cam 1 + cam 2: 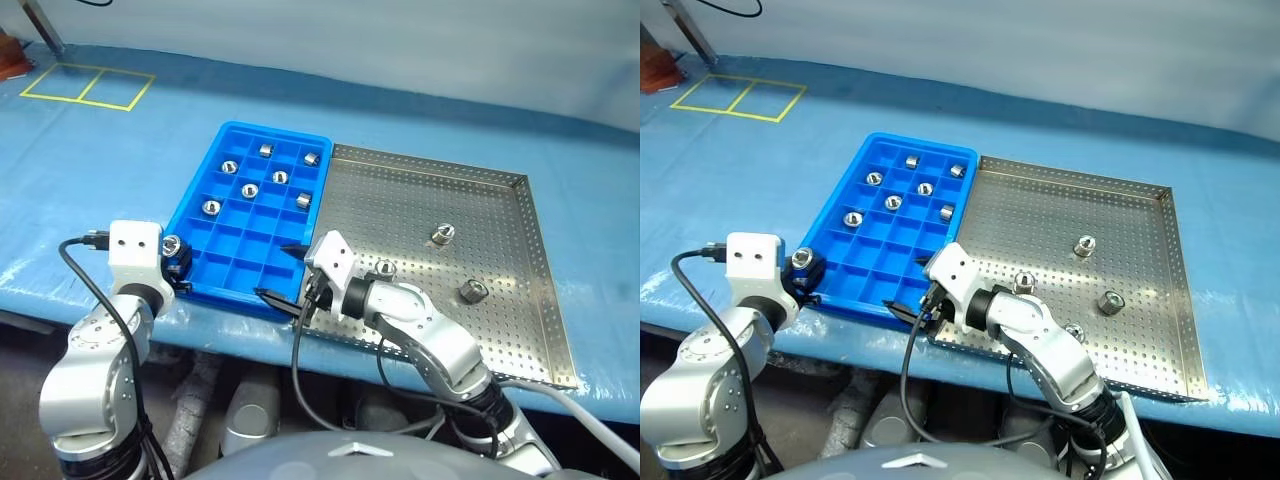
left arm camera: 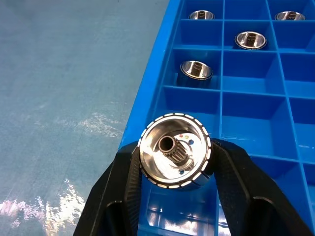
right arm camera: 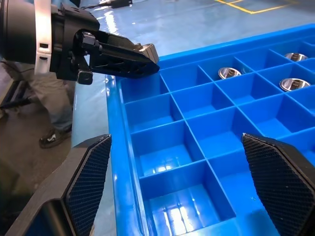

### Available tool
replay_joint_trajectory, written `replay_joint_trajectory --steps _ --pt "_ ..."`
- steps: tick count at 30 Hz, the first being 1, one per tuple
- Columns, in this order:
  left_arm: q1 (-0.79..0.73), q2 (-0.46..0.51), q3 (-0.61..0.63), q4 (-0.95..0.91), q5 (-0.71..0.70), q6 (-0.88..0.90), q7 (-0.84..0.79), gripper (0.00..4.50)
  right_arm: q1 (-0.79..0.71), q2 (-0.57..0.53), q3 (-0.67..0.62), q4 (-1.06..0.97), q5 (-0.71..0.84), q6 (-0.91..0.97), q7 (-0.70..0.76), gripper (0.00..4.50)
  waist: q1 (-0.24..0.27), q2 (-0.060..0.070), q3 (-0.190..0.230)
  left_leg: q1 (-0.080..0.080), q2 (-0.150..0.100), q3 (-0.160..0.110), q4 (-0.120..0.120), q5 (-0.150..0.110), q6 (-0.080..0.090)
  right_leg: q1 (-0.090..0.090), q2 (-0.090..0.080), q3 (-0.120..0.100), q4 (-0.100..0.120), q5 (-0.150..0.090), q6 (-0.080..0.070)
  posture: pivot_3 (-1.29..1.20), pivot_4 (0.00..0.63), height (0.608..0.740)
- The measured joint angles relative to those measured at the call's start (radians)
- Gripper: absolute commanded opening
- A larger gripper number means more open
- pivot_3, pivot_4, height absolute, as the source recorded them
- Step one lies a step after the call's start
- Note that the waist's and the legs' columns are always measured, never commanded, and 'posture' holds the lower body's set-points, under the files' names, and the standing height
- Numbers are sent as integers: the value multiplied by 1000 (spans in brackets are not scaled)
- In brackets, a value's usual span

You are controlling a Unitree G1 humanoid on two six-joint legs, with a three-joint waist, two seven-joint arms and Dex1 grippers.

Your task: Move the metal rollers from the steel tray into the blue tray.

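Now my left gripper (image 2: 174, 169) pinches one of the metal rollers (image 2: 174, 157) over the blue tray's (image 1: 196, 200) near left corner, while my right gripper (image 3: 174, 184) hangs spread wide over its near edge, and four rollers lie in the steel tray (image 1: 500, 330).
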Motion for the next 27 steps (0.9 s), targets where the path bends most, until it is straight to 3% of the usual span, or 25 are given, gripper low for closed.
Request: replay_joint_trajectory --steps 14,22,27 --pt "-13 17 -13 67 4 81 18 1870 20 -5 -12 -18 -2 0 -27 4500 -44 0 0 0 0 0 -1 0 0 0 0 0 0 0 0 261 150 740" --pt "-50 23 -10 67 -1 102 14 4482 27 -5 -13 -19 -5 0 -34 4500 -51 0 0 0 0 -1 0 1 -1 0 0 -1 0 -1 1 246 150 740" --pt "-117 23 -19 68 -20 -10 -26 4482 31 -4 -18 -23 -9 0 -42 4500 -55 0 0 0 0 0 -1 1 -1 0 0 0 0 0 -1 210 150 740"
